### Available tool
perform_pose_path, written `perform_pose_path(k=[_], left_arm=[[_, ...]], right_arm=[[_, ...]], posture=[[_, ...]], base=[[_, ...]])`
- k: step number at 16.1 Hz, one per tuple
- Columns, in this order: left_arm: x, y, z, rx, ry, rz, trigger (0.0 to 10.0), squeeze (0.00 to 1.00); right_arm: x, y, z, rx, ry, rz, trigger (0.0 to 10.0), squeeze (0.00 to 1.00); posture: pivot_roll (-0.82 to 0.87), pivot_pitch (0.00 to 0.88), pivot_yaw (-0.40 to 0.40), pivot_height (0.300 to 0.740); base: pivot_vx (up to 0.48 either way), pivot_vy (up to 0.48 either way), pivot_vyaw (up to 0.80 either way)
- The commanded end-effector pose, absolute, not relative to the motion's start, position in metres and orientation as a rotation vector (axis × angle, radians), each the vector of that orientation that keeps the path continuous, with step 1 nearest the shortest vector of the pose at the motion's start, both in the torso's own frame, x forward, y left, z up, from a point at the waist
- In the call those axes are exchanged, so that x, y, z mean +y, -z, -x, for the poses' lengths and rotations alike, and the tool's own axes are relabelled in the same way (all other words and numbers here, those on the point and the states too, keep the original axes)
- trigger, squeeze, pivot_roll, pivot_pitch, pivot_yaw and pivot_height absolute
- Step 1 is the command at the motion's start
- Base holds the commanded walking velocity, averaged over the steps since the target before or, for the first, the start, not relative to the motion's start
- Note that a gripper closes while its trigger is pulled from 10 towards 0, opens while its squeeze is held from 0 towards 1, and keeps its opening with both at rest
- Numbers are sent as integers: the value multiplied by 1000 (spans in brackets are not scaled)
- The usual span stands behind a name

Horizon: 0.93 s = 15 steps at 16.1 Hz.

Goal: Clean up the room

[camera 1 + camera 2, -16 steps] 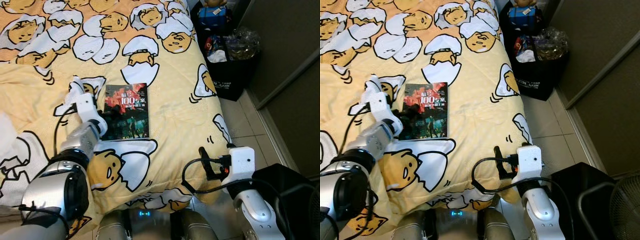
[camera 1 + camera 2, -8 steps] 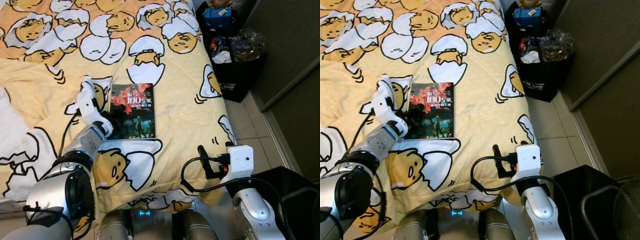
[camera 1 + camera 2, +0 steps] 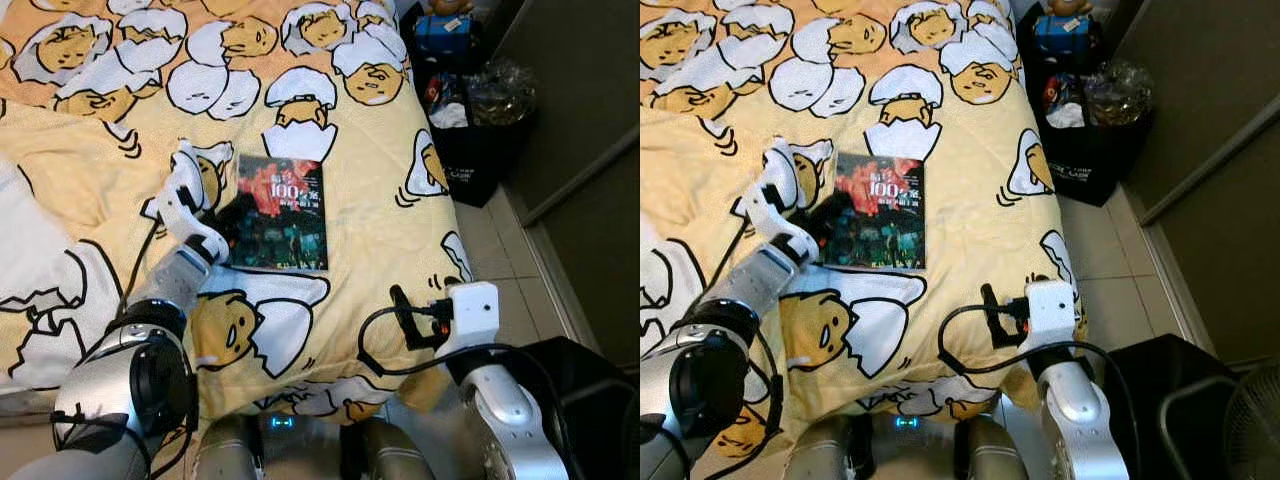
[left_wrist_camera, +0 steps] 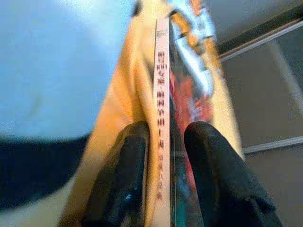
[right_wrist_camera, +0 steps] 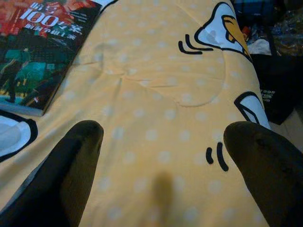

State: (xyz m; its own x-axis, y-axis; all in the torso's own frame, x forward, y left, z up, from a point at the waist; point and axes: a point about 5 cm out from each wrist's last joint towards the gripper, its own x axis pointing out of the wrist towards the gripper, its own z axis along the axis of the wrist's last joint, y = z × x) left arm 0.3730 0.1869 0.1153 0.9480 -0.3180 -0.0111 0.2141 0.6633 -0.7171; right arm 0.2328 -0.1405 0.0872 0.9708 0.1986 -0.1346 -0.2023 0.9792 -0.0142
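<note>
Red-covered book [image 3: 283, 212] is tilted, left edge raised by my left gripper — long axis up the bed [image 3: 380, 180].

This is a bedroom in a home. A bed takes up most of the view, covered by a soft yellow quilt [image 3: 350, 200] printed with cartoon egg characters. A paperback book [image 3: 285, 212] lies on the covers. Beside the bed the floor is pale tile [image 3: 500, 270], with a dark wall or sliding door [image 3: 580, 120] alongside. A black bag [image 3: 465, 130] stuffed with what seem to be household odds and ends stands in the corner.
</note>
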Motion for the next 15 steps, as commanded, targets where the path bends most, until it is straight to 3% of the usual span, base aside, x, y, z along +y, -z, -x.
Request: perform_pose_path(k=[1,6,10,11,12,13,15], left_arm=[[177,-133,-379,74,399,814,0,0],[186,-181,-377,-97,511,767,0,0],[188,-188,-363,-60,502,543,0,0],[188,-169,-363,27,428,425,3333,0],[188,-164,-362,41,400,385,8392,0],[185,-154,-361,66,377,363,10000,1000],[171,-121,-356,174,327,262,10000,1000]], right_arm=[[-142,-81,-231,155,-206,17,10000,0],[-134,-80,-245,136,-237,9,10000,0],[-124,-82,-265,103,-262,-4,10000,0],[-123,-82,-268,99,-267,-7,10000,0],[-122,-82,-268,98,-269,-8,10000,0],[-122,-82,-268,97,-272,-9,10000,0],[-122,-78,-266,109,-268,-66,10000,0]], posture=[[-179,218,-96,740],[-123,175,-94,740],[-66,130,-94,740],[-61,127,-100,740],[-59,127,-102,740],[-55,127,-104,740],[-61,127,-103,740]], base=[[0,0,0],[0,0,0],[0,0,0],[0,0,0],[0,0,0],[0,0,0],[0,0,0]])
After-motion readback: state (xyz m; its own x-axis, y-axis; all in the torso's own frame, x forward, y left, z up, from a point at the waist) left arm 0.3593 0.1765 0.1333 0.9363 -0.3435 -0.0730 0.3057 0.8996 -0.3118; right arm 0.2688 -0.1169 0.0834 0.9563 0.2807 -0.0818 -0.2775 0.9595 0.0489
